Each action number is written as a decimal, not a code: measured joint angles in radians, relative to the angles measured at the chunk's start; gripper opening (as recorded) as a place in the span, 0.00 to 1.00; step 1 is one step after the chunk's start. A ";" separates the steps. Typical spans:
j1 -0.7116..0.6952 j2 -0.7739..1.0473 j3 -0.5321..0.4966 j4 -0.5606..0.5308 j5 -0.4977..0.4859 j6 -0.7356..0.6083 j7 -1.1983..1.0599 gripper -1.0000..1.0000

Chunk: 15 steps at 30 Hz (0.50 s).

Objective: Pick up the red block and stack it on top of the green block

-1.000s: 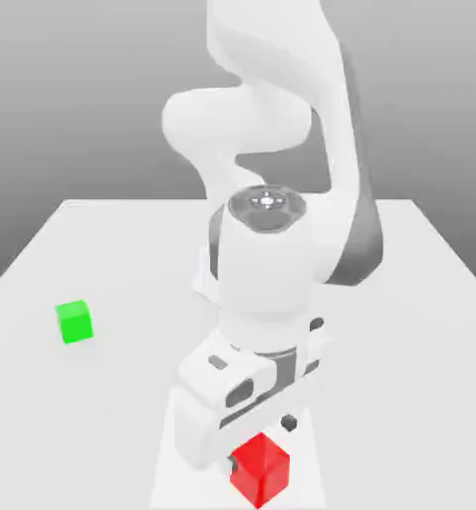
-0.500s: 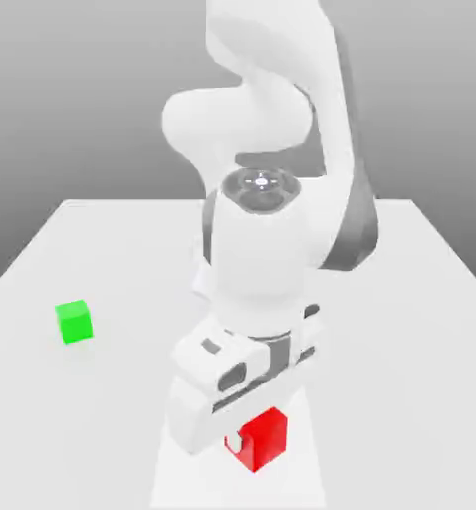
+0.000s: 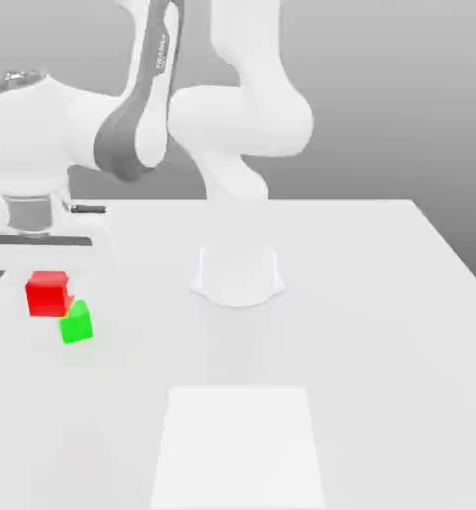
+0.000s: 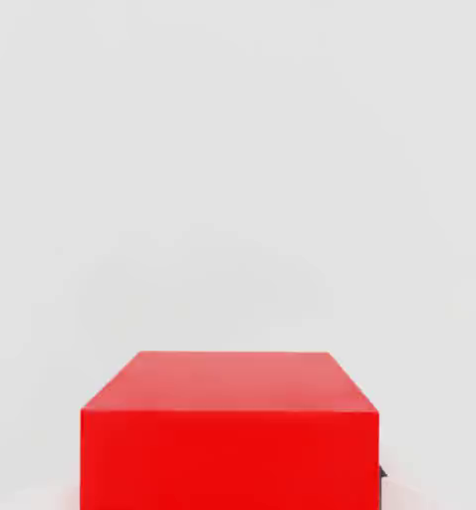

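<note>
The red block hangs a little above the table at the exterior view's left, just under the white hand of my arm. My gripper is shut on it. In the hand view the red block sits close below the camera, with a dark sliver of a fingertip at its side. The green block rests on the table, right beside and slightly lower than the red one in the picture; their corners overlap there. I cannot tell whether the red block is directly over it.
The arm's round white base stands mid-table. A paler rectangular patch lies on the white table near the front edge. The arm's upper links arch over the table's back left.
The gripper closed on the red block at the front of the table. The arm then lifted it and swung it to the exterior view's left, next to the green block.
</note>
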 joint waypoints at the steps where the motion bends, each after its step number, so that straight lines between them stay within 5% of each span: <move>1: -0.038 -0.020 -0.019 -0.023 -0.017 0.004 0.003 0.00; 5: -0.127 -0.047 -0.072 -0.084 -0.047 0.042 0.002 0.00; 15: -0.049 0.110 -0.135 -0.088 0.065 0.206 -0.073 0.00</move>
